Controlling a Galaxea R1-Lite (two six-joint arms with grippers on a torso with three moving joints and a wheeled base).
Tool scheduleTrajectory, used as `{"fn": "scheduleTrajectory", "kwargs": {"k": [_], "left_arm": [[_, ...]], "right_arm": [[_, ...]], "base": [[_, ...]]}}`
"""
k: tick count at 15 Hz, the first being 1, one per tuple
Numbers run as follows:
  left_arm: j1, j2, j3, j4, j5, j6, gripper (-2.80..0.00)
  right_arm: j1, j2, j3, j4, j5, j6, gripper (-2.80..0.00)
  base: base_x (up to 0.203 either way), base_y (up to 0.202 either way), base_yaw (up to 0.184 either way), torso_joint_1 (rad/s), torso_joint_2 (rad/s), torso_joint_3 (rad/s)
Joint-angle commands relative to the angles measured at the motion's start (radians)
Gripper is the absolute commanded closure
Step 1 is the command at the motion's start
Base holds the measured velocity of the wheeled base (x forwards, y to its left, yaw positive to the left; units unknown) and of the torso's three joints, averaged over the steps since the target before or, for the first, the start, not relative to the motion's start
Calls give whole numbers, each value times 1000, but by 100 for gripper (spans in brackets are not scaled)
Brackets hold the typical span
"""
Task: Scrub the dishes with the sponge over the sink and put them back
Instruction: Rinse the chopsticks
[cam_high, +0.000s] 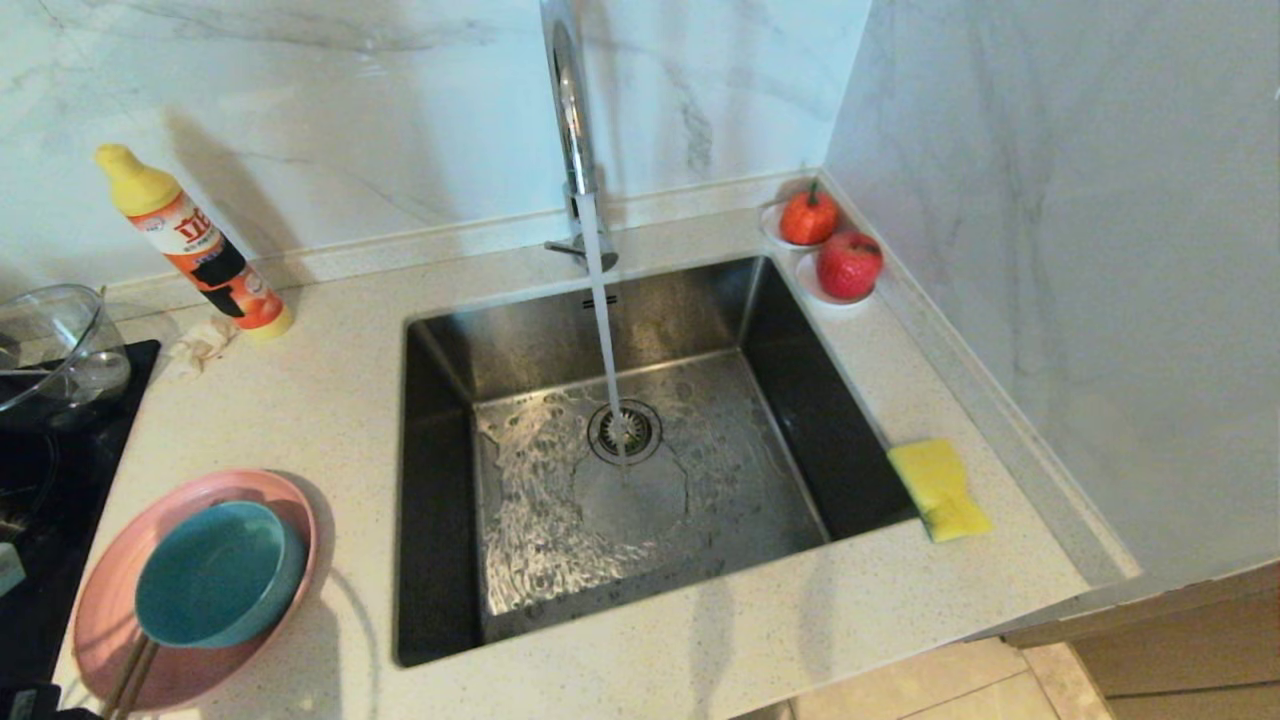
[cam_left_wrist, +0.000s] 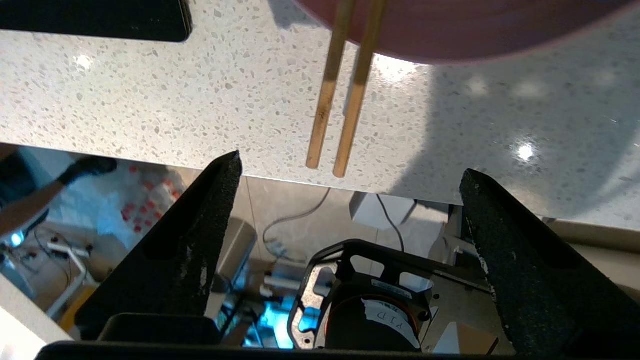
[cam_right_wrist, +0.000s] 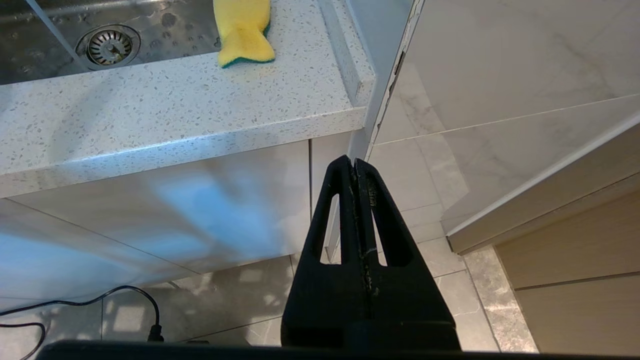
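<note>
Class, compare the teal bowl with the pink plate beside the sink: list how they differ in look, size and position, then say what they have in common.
Colour: the teal bowl is blue-green, the pink plate pale pink.
Size and shape: the bowl is smaller and deeper, the plate wider and shallow.
Position: the bowl sits inside the plate, while the plate rests directly on the speckled counter.
Shared: both are round and upright, and lie left of the sink.

White marble walls (cam_high: 1050, 250) meet in a corner behind the speckled worktop (cam_high: 330, 400); pale floor tiles (cam_right_wrist: 430, 220) lie below it.
</note>
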Motion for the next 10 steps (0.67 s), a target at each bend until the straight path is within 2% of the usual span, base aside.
{"fn": "scheduleTrajectory", "kwargs": {"k": [1, 10], "left_arm": [[13, 73, -3, 4, -1, 1, -280], [36, 206, 36, 5, -15, -11, -280]], "right_arm": [[0, 0, 0, 0, 0, 0, 0], [0, 0, 0, 0, 0, 0, 0]], "base": [[0, 0, 0, 0, 0, 0], [0, 0, 0, 0, 0, 0]]}}
